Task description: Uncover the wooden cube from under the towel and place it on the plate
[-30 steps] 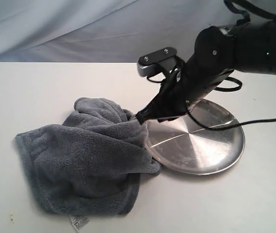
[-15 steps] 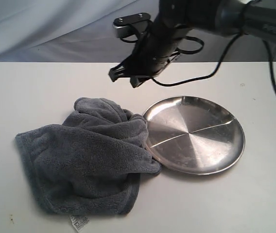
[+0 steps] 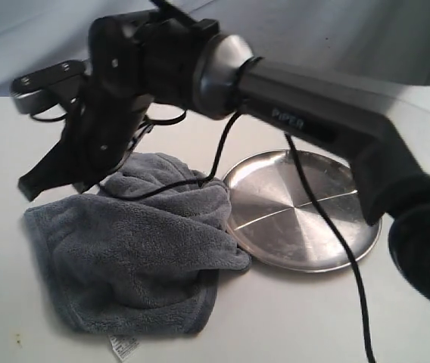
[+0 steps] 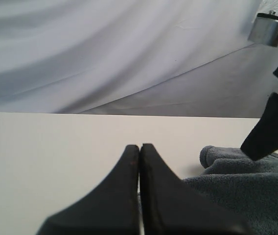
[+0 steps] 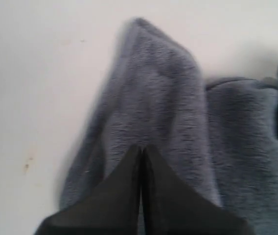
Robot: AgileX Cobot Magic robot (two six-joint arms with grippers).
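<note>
**Jaws shut on both arms — towel heaped beside the plate**

The right jaws are pressed together with nothing between them. In the right wrist view they hang over the fleece of the towel [image 5: 178, 98]. The exterior view shows the right arm [image 3: 306, 121] reaching across the middle, its fingertips above the towel's far left edge. Whether they touch the cloth cannot be told.

The left jaws are likewise closed and empty, held well above the bare desk [image 4: 56, 147] just beside the towel.

The towel [image 3: 132, 257] lies bunched in thick folds on the desk, with its white label [image 3: 123, 348] poking out at the near hem. Its right edge touches the rim of the plate [image 3: 275, 227], which sits bare and shining. The wooden cube shows in no view — the rumpled towel is the only cover on the desk.
</note>
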